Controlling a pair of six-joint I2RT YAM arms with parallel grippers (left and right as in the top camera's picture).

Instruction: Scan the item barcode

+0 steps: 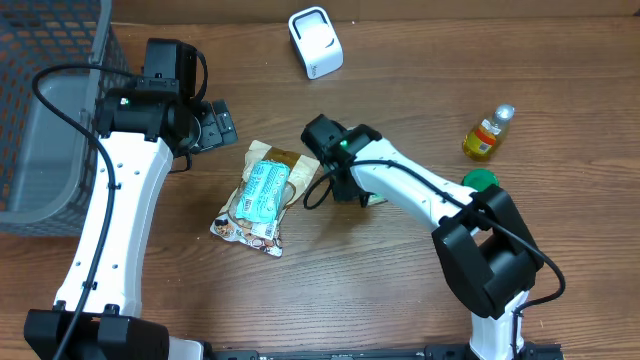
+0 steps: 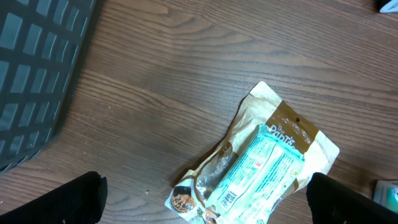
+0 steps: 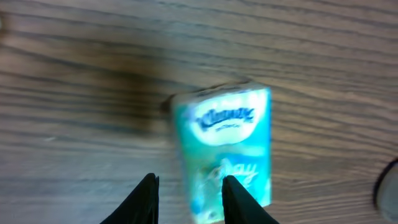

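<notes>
Right wrist, Kleenex pack under pincer, hidden overhead

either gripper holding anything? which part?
Left gripper open, empty. Right gripper sits over the tissue pack, at its edge; blurred, grip cannot be told.

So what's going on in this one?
The right gripper is down at a Kleenex tissue pack lying on the table, jaws fairly close together. A firm grip isn't evident. The left gripper hangs open near a snack bag. The white scanner sits untouched at the far side, no item near it.
</notes>
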